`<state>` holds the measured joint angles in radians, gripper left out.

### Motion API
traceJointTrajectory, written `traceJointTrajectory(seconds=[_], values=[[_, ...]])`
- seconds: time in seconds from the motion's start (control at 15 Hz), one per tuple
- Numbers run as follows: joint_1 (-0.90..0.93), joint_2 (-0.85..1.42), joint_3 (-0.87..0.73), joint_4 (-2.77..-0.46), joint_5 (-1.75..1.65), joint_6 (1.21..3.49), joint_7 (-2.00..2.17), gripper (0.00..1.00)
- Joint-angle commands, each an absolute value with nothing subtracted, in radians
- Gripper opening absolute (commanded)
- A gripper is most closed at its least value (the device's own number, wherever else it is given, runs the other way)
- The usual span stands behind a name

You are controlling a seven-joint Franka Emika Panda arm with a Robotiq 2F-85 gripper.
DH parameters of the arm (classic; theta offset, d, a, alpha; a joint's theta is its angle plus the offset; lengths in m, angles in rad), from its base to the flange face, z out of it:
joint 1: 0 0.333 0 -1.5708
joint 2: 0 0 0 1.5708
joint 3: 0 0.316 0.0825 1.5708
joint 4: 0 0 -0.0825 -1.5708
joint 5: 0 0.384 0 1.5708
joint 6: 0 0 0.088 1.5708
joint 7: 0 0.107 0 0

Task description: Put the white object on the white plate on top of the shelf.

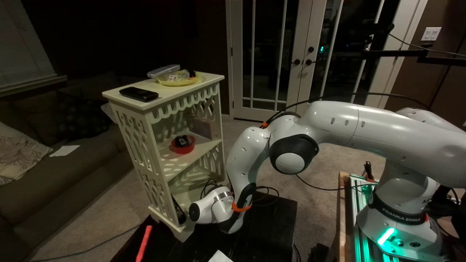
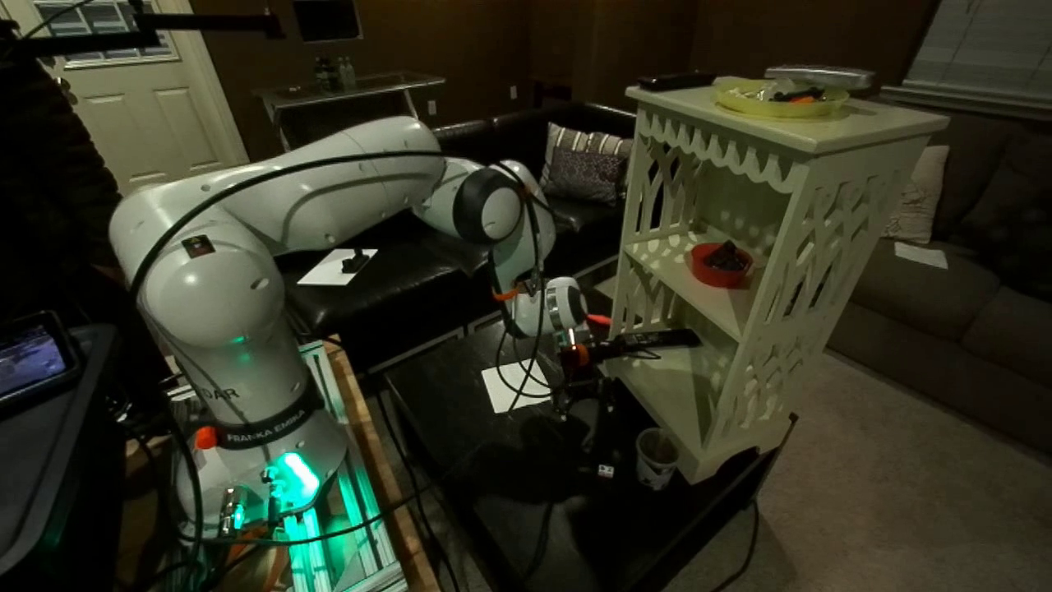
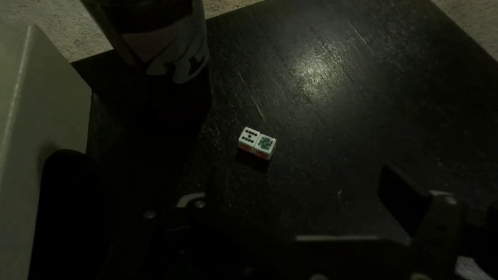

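I see the white dice (image 3: 257,143) ungrasped near the shelf (image 2: 713,302), the claw (image 3: 302,182) spread, so pickup and placing on the yellow plate (image 2: 777,108) atop it seem undone.

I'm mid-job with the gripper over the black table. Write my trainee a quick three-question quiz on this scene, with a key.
1. Multiple choice: where on the shelf does the pale yellow plate rest? A, lowest board; B, middle board; C, top.
2. True or false: in the wrist view, the gripper stands open.
3. Fill in the number: the wrist view shows ___ white dice on the black table.

Key: 1, C. 2, true; the dice are not in its grip. 3, two, lying side by side.
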<state>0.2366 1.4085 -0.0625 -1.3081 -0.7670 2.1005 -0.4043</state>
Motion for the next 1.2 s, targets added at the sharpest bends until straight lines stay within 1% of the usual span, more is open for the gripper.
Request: traceJointTrajectory(seconds=[0.0, 0.27, 0.47, 0.6, 0.67, 1.13], values=[[0.22, 1.445, -0.047, -1.26, -0.774, 2.073, -0.419, 1.0], [0.215, 1.464, -0.047, -1.24, -0.773, 2.071, -0.422, 1.0], [0.18, 1.515, -0.039, -1.162, -0.746, 2.054, -0.459, 1.0], [0.148, 1.54, -0.032, -1.131, -0.751, 2.093, -0.501, 1.0], [0.137, 1.487, -0.031, -1.208, -0.761, 2.123, -0.499, 1.0], [0.085, 1.492, -0.027, -1.216, -0.722, 2.187, -0.451, 1.0]])
